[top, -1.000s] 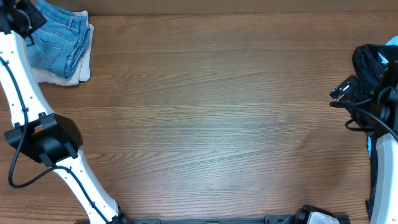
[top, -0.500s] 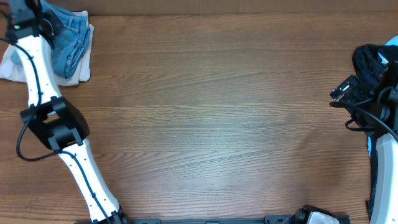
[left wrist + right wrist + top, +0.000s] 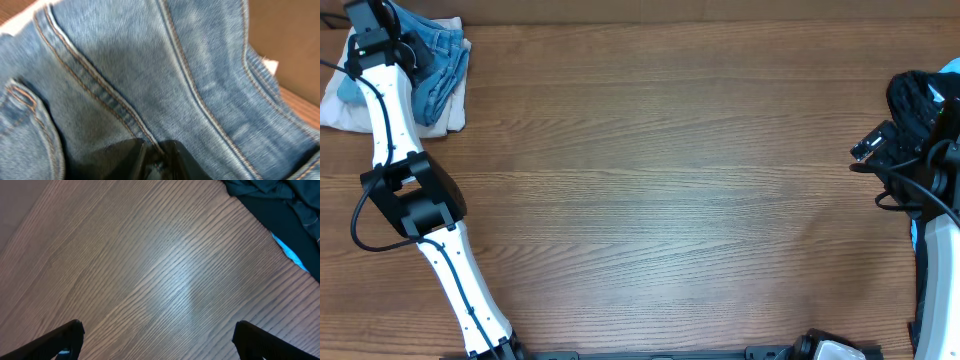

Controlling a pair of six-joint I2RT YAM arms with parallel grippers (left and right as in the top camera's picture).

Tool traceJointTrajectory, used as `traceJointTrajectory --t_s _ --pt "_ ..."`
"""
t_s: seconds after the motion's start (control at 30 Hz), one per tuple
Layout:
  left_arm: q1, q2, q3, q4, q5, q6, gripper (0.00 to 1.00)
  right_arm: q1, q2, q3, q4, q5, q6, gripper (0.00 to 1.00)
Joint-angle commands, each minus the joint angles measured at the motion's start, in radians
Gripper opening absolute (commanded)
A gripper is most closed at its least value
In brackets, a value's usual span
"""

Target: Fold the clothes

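Observation:
The light blue denim jeans [image 3: 442, 58] lie folded in a pile at the table's far left corner, on top of a cream-white garment [image 3: 342, 102]. My left gripper [image 3: 402, 42] is down on the pile. In the left wrist view the jeans [image 3: 150, 65] fill the frame, and my left gripper [image 3: 155, 152] has its jaws pinched together on a stitched seam of the denim. My right gripper [image 3: 876, 146] hovers at the right edge. It is wide open and empty over bare wood [image 3: 157, 340].
A black garment [image 3: 918, 100] lies bunched at the far right edge and shows at the top right of the right wrist view [image 3: 270, 195], with a bit of bright blue [image 3: 287, 252] beside it. The wooden table [image 3: 660, 190] stretches between the two arms.
My left arm has swung from the table's left edge in over the jeans pile, uncovering the cream garment's left part. The right arm has not moved.

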Motion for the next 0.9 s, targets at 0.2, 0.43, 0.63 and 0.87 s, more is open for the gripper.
traceJointTrajectory --t_s 0.2,0.43,0.63,0.87 --pt "0.01 -0.108 0.039 0.108 -0.016 0.025 0.16 -0.003 -0.002 0.013 0.006 0.013 0.005 1.0" --pt "0.02 -0.027 0.039 0.179 -0.069 0.05 0.15 -0.003 -0.002 0.013 0.006 0.013 0.005 1.0" --pt "0.048 0.044 0.039 0.167 -0.072 0.048 0.18 -0.003 -0.002 0.013 0.006 0.013 0.005 1.0" --pt "0.068 0.085 0.039 0.071 -0.058 0.045 0.25 -0.003 -0.002 0.013 0.005 0.013 0.005 1.0"
